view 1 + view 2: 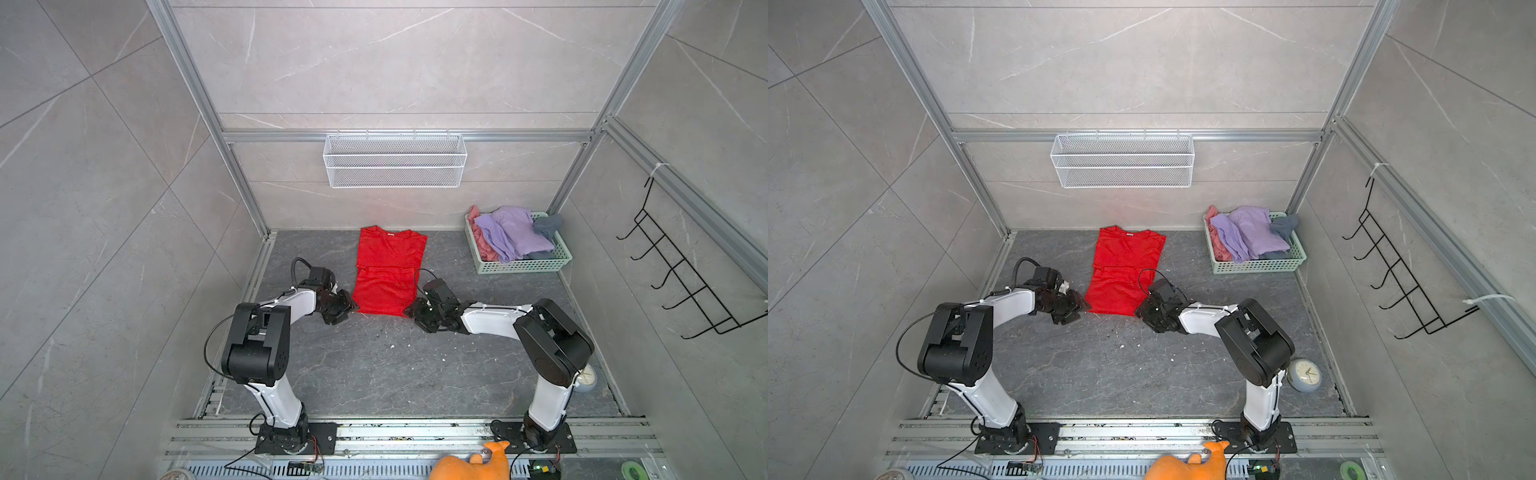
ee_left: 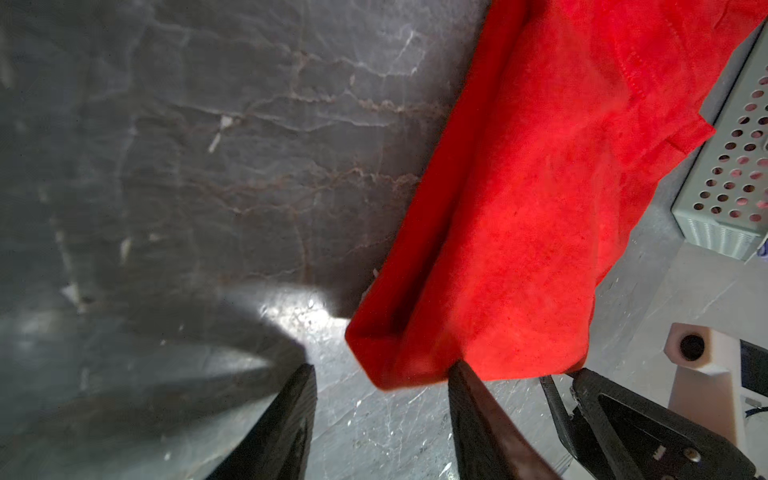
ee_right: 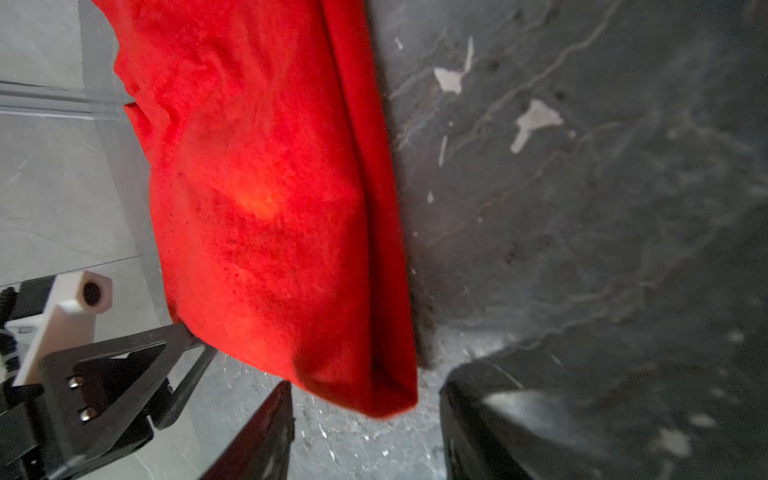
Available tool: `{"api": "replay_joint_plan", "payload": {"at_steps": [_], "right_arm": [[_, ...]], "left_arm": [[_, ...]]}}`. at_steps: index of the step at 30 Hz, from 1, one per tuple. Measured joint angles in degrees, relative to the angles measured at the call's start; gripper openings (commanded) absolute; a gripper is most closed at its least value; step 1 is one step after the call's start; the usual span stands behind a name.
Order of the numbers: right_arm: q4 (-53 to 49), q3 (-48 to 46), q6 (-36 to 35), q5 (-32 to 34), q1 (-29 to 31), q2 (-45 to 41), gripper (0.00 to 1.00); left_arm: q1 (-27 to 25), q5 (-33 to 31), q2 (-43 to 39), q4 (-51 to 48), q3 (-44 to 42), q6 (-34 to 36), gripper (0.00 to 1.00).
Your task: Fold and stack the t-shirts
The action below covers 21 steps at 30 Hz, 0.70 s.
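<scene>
**Status: early, first garment part-folded.**

1. Left gripper [image 2: 382, 370]: the jaws stand apart, clamping nothing. One finger touches the hem corner of the red t-shirt [image 1: 388, 270] at the shirt's 7 o'clock; the corner lies in the gap, not pinched.
2. Right gripper [image 3: 365, 390]: likewise released, jaws apart astride the hem corner at the shirt's 5 o'clock.
3. The red t-shirt lies flat on the table [image 1: 374, 365], centre towards 12 o'clock, hem nearest, collar farthest. Both long sides appear turned inward, giving a narrow strip; the wrist views show a doubled edge along each side. A cross crease or sleeve edge runs over the middle. The cloth is thin and limp, with slight ripples near the hem.
4. Basket [image 1: 519, 266] at 2 o'clock, well apart from the red shirt: it holds a lavender t-shirt [image 1: 511, 237], a pink t-shirt [image 1: 484, 249] and a dark grey t-shirt [image 1: 548, 224], all crumpled and unfolded.

**Judgement:** side folds done on one shirt; its hem-to-collar fold is outstanding and looks to be the step in hand. Three shirts remain untouched; no stack exists yet.
</scene>
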Motion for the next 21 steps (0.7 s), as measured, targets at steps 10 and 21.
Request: {"api": "replay_joint_plan", "payload": {"at_steps": [10,21], "right_arm": [[2.89,2.73,1.49,1.14,0.46,4.5,0.16],[0.66,3.52,-2.51,1.99,0.72,4.44,0.06]], "left_arm": [[0.0,0.55,1.09,4.76,-1.07,-3.02,0.15],[-0.04,0.74,-0.46,7.19,-4.5,-2.89,0.0]]}}
